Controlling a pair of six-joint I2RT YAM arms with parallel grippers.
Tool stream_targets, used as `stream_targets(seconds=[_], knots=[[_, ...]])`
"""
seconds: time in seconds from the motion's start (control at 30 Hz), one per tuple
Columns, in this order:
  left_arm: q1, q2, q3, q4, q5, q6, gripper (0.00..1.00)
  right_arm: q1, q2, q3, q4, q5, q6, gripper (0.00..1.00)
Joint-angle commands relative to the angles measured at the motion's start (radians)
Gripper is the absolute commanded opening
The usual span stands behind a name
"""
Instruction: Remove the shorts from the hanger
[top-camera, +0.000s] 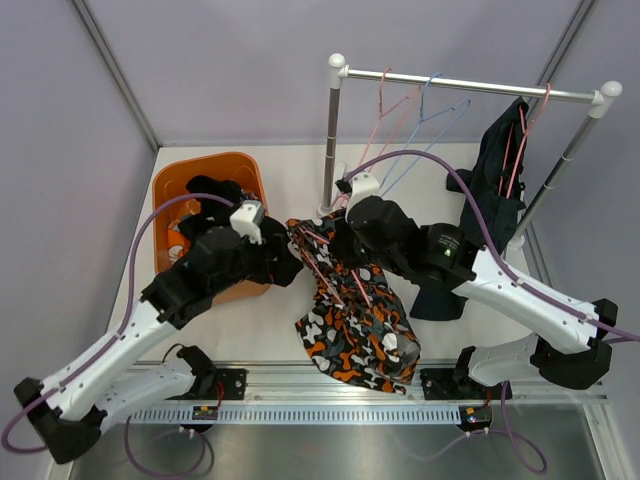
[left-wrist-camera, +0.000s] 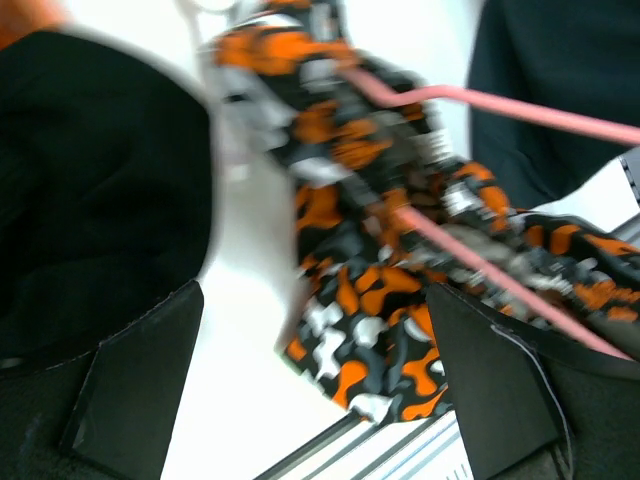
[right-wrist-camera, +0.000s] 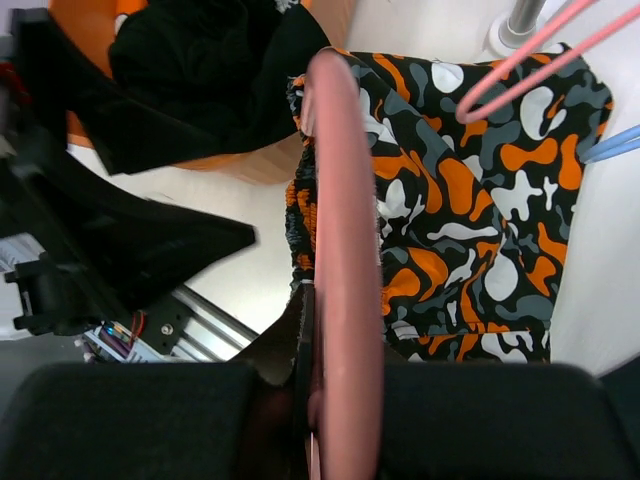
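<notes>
Right tool clamped shut on pink hanger, camo shorts on it, spilling onto worktop below tool. Left tool wide open, empty, facing shorts, just beside them. Black shorts in basket behind left tool. Navy shorts on rack, beyond right tool.

Left arm & right arm are made of white links w/ black joints; purple cables are attached; left gripper fingers are black.
</notes>
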Motion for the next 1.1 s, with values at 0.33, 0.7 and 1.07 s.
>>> stream_targets(seconds=[0.33, 0.7, 1.07], knots=[[-0.209, 0.208, 0.172, 0.091, -0.346, -0.038, 0.99, 0.055, -0.013, 0.058, 0.002, 0.111, 0.044, 0.00], [-0.209, 0.235, 0.129, 0.103, -0.412, -0.027, 0.89, 0.072, -0.047, 0.066, 0.000, 0.125, 0.042, 0.00], [-0.209, 0.275, 0.138, 0.124, -0.410, -0.006, 0.53, 0.092, -0.064, 0.060, -0.003, 0.127, 0.042, 0.00]])
